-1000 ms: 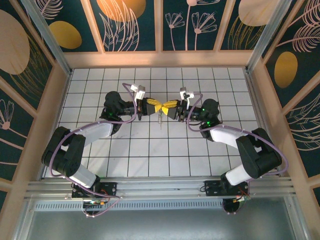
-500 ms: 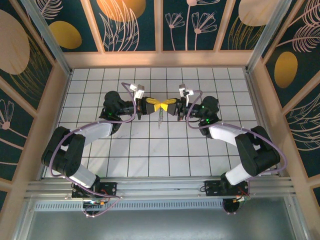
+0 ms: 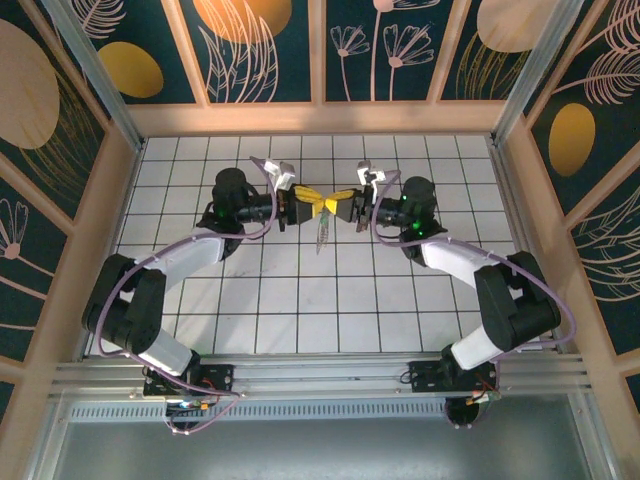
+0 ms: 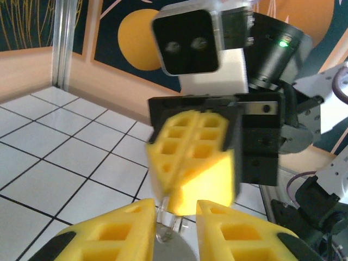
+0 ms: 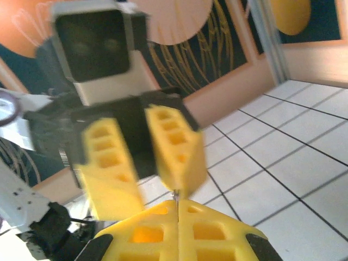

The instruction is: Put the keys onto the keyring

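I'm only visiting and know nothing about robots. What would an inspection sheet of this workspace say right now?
Surface: white tiled table, no spills seen.
Job's things: thin silvery-green piece hangs below the two meeting end effectors; whether it is a key or the keyring cannot be told.
Clutter: nothing seen.
End effectors: left end effector has its fingers apart; right end effector has its fingers closed, apparently pinching the hanging piece.
Cables: purple cables run along both arms; no snag seen.
Surroundings: patterned wall panels in wooden frames; metal rail at the near edge.
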Controlling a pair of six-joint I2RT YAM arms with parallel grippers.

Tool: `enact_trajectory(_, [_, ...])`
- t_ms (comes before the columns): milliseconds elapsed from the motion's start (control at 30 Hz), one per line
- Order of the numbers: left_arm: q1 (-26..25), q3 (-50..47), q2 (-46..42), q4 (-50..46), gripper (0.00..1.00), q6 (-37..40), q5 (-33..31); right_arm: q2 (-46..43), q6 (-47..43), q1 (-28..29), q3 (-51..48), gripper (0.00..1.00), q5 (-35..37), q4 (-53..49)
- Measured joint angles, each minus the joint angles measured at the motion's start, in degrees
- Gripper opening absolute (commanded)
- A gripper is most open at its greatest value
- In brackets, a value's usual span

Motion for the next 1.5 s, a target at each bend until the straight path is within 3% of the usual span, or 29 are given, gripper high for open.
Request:
enact_trajectory(233, [1.55,5.90,-0.52,-10.43,0.36,7.34,1.01,0.00,-9.38,-0.94,7.50,0.00,0.28,-16.39])
enact_trajectory(467, [2.27,13.97,2.25,-23.12,0.37,16.24,2.84,2.49,-19.87,-1.20,17.73,0.00,-0.22,-32.81])
enact_trajectory(733, [3.98,16.11,4.83,-32.79,0.37,22.75,3.98,7.67,-29.57,-1.70,25.40,0.00,-1.53,-48.11])
enact_trajectory(1033, [4.96,19.02,6.60,-38.42,0.38,27.43,5.46,8.15,-34.75,-2.40,26.43,0.00,-4.72,-56.28])
enact_trajectory(1500, [4.96,20.72,10.21,-41.22,0.37,29.35,9.90,8.15,-35.76,-1.73,26.51,0.00,-8.24,-57.40])
